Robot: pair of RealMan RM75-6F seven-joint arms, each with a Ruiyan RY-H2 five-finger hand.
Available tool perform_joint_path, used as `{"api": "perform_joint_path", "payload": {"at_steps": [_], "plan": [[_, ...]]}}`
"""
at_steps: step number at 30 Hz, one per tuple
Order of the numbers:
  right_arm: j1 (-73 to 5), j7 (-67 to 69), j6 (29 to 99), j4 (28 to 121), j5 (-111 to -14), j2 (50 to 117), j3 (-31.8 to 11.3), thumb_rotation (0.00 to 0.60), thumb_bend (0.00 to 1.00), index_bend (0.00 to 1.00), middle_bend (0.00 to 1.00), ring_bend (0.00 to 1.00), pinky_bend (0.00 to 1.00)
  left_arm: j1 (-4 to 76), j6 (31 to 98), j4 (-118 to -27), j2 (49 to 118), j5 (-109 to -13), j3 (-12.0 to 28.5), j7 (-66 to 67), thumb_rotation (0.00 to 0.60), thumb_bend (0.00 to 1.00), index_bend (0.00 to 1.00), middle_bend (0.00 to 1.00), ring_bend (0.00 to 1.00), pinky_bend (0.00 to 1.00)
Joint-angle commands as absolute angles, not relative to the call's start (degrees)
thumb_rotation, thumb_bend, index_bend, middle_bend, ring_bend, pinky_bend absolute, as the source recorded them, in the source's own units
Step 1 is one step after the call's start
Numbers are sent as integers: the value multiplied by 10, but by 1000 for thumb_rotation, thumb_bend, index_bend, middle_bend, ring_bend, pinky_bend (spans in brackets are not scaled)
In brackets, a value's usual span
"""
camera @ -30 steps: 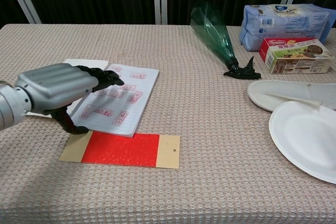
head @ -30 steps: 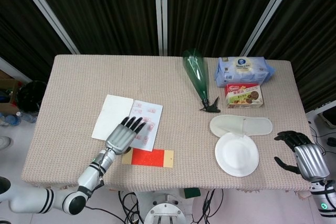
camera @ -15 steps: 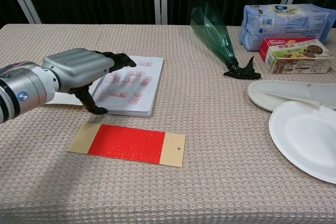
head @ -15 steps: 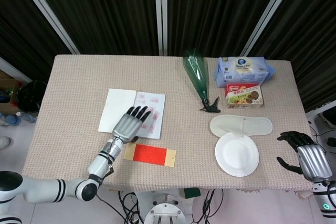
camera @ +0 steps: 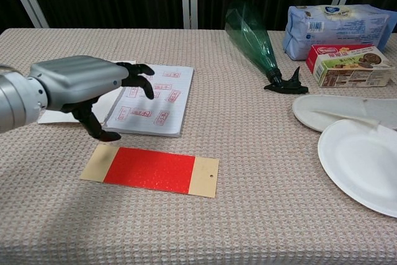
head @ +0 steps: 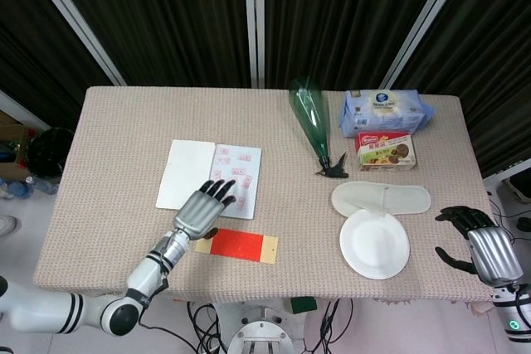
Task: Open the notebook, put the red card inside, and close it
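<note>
lying open on the counter (head: 124, 122), the notebook (head: 210, 177) shows its stamped right page, and the red card (camera: 149, 170) rests flat just in front of it, apart from its near edge. the left robot hand (camera: 80, 85) hangs over the notebook's near left part, fingers spread and holding nothing. the right robot hand (head: 481, 246) sits off the counter's right edge, fingers loosely apart and empty, near a white plate (head: 374, 244).

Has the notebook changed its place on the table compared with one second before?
Yes. The open notebook lies further right and further from the table's front edge, closer to the green bottle, and no longer overlaps the red card.
</note>
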State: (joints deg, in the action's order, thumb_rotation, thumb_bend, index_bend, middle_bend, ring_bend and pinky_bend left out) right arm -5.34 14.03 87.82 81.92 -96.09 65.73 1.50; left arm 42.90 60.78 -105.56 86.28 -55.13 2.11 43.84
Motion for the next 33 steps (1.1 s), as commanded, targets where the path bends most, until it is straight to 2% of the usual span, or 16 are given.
{"api": "perform_joint_path", "payload": {"at_steps": [1, 7, 16, 33], "plan": [[-54, 140, 878, 819, -962, 658, 16, 600, 171, 360, 270, 210, 267, 431, 588, -1103, 838, -559, -14, 457, 600, 245, 259, 16, 23, 116], [-53, 138, 882, 822, -966, 657, 18, 600, 171, 360, 270, 210, 267, 447, 570, -1130, 838, -528, -28, 475, 600, 245, 231, 16, 23, 115], [-50, 137, 887, 822, -967, 655, 19, 600, 172, 360, 270, 210, 267, 452, 596, -1112, 867, -496, -28, 486, 600, 242, 120, 0, 0, 113], [-54, 138, 881, 824, -968, 655, 19, 600, 171, 360, 270, 210, 267, 446, 620, -1088, 901, -475, -42, 483, 600, 241, 138, 0, 0, 113]]}}
